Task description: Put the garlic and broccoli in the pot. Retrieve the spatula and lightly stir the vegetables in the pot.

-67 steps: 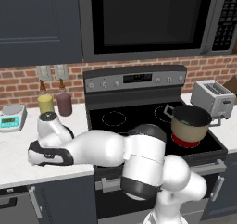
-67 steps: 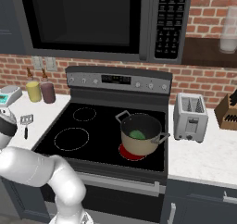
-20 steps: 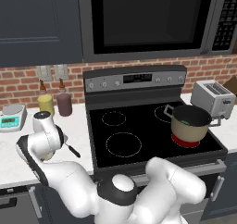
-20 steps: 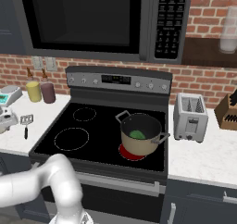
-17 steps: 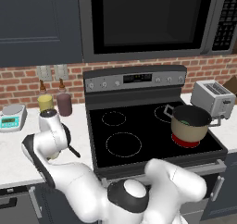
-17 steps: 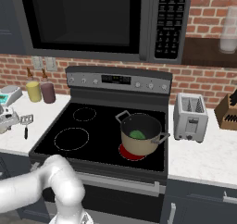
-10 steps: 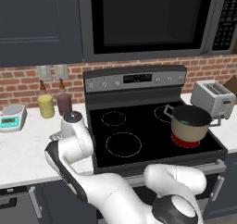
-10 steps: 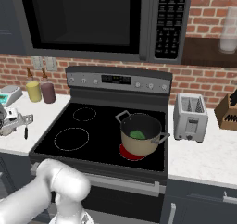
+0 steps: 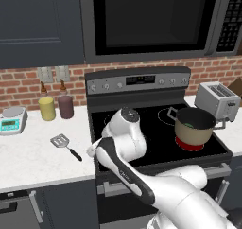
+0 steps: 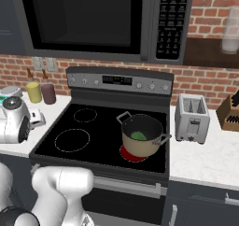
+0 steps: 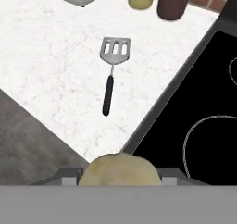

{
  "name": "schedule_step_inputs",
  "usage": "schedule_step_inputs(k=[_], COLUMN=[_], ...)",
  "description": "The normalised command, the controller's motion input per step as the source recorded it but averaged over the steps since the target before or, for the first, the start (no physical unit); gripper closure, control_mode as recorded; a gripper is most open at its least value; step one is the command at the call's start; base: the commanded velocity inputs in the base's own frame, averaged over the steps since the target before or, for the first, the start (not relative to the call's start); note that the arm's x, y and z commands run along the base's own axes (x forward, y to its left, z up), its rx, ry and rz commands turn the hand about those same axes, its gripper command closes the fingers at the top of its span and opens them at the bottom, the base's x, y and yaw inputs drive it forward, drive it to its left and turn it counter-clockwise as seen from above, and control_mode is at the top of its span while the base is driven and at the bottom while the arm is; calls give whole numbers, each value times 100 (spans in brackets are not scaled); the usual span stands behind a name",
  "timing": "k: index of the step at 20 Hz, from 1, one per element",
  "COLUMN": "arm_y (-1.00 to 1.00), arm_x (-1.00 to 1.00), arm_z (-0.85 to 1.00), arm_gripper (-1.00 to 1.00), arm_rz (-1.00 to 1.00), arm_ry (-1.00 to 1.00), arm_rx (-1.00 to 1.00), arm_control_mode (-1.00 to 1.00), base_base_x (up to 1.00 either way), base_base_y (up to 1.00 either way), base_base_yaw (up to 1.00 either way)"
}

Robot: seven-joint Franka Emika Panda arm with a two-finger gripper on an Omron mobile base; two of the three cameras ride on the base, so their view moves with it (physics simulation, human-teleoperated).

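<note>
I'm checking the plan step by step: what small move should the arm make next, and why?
Probably carry the garlic rightward across the stove toward the pot. In the hand view the pale bulb sits between the hand's fingers, above the counter's edge beside the stove. The pot stands on the right front burner with the broccoli already inside, while the spatula lies untouched on the counter.

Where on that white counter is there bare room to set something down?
Bare counter lies in front of the spatula toward the near edge. The back is crowded: scale, yellow jar, dark jar along the brick wall.
</note>
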Motion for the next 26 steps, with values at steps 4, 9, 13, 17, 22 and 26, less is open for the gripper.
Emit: schedule_step_inputs(k=[4,9,13,17,22,26], arm_y=[-100,-89,-37,-2,-14,-73], arm_x=[10,7,25,19,3,4], arm_z=[62,19,0,0,1,39], arm_gripper=[100,100,100,100,100,100], arm_rz=[-14,-28,-36,-11,0,-1], arm_ry=[0,4,7,3,0,5], arm_rx=[13,4,-5,-8,-1,0], arm_control_mode=[-100,-100,-100,-100,-100,-100], base_base_x=[0,0,0,0,0,0], base_base_y=[0,0,0,0,0,0], base_base_yaw=[0,0,0,0,0,0])
